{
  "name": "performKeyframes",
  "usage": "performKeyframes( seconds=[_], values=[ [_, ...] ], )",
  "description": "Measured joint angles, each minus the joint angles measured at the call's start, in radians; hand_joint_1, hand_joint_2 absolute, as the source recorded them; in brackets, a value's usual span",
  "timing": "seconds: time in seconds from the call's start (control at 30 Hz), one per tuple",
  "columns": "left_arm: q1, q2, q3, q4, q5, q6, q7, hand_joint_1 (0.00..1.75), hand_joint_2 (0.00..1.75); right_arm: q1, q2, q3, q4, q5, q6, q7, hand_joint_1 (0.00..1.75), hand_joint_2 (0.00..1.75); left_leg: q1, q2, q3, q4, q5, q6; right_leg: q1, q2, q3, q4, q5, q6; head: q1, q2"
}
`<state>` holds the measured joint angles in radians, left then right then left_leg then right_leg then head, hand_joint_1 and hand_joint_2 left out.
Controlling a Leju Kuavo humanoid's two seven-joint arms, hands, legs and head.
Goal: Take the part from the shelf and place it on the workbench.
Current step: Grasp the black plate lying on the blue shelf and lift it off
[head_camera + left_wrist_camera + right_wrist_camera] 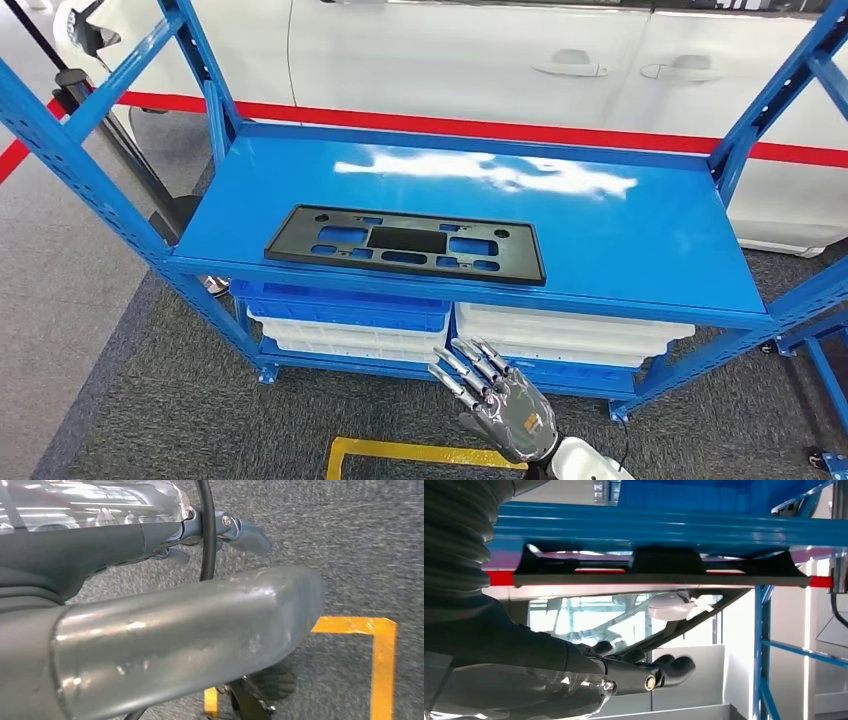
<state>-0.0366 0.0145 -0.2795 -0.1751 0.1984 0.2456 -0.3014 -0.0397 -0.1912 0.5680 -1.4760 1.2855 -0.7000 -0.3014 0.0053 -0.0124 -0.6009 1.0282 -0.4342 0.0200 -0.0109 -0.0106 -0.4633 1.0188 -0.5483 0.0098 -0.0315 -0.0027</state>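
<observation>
The part [405,245] is a flat black rectangular frame with several cut-outs, lying near the front edge of the blue shelf [620,230]. My right hand [500,400] hovers below and in front of the shelf, fingers spread and pointing up toward it, holding nothing. In the right wrist view the part [659,570] appears edge-on against the blue shelf edge [664,525], well apart from my right hand's dark fingers [664,672]. My left hand [190,630] hangs over grey carpet with nothing in it, its fingers [240,530] loosely extended.
Under the shelf sit a blue bin [340,305] and white bins [570,340]. A white car [450,60] and a red barrier belt stand behind. Blue uprights [80,170] flank the shelf. Yellow tape [410,452] marks the carpet by my feet.
</observation>
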Motion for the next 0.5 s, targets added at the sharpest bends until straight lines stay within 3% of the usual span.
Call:
performKeyframes(
  seconds=[0.07,0.13,0.2,0.23,0.27,0.3,0.37,0.5],
  values=[
    [0.0,0.0,0.0,0.0,0.0,0.002,0.0,0.0,0.0,-0.004,0.0,0.0,0.003,0.0,0.0,0.0,0.0,1.75,0.003,-0.001,0.017,-0.006,-0.008,0.013,-0.003,0.001,-0.044,0.079,-0.015,0.005,0.0,0.0],
    [-0.001,0.0,0.0,0.0,0.0,0.003,0.0,0.0,0.0,-0.007,0.002,0.001,0.007,-0.001,0.0,0.001,0.0,1.75,0.002,-0.003,0.028,-0.008,-0.018,0.021,-0.005,0.001,-0.127,0.201,-0.057,0.008,0.0,0.0],
    [0.0,0.0,0.0,0.0,0.0,0.004,0.0,0.0,0.0,-0.006,0.004,0.002,0.013,-0.001,0.0,0.005,0.0,1.75,0.0,-0.006,0.044,-0.008,-0.032,0.022,-0.005,0.001,-0.196,0.267,-0.078,0.009,0.0,0.0],
    [0.0,0.0,0.0,0.0,-0.001,0.004,0.0,0.0,0.0,-0.007,0.004,0.003,0.016,0.0,0.0,0.009,0.0,1.75,0.0,-0.008,0.055,-0.008,-0.04,0.021,-0.005,0.001,-0.207,0.255,-0.059,0.008,0.0,0.0],
    [0.001,0.0,0.0,0.0,-0.001,0.004,0.0,0.0,0.0,-0.008,0.004,0.004,0.018,0.0,0.0,0.014,0.0,1.75,-0.001,-0.009,0.067,-0.008,-0.049,0.019,-0.004,0.001,-0.203,0.212,-0.017,0.004,0.0,0.0],
    [0.002,0.0,0.0,0.0,-0.002,0.004,0.0,0.0,0.0,-0.009,0.004,0.006,0.021,0.001,0.0,0.021,0.0,1.75,-0.002,-0.01,0.078,-0.009,-0.057,0.017,-0.003,-0.001,-0.189,0.148,0.036,-0.002,0.0,0.0],
    [0.0,-0.001,-0.001,0.001,-0.003,0.003,0.0,0.0,0.0,-0.015,0.005,0.011,0.025,0.004,0.0,0.031,0.0,1.75,-0.004,-0.011,0.094,-0.01,-0.072,0.008,0.004,-0.002,-0.163,0.049,0.094,-0.014,0.0,0.0],
    [-0.003,-0.002,-0.002,0.002,-0.008,-0.003,0.001,0.0,0.0,-0.027,0.004,0.024,0.032,0.004,0.0,0.046,0.0,1.75,-0.006,-0.007,0.111,0.002,-0.082,-0.017,0.007,0.002,-0.139,0.007,0.099,-0.03,0.001,0.0]
  ],
)
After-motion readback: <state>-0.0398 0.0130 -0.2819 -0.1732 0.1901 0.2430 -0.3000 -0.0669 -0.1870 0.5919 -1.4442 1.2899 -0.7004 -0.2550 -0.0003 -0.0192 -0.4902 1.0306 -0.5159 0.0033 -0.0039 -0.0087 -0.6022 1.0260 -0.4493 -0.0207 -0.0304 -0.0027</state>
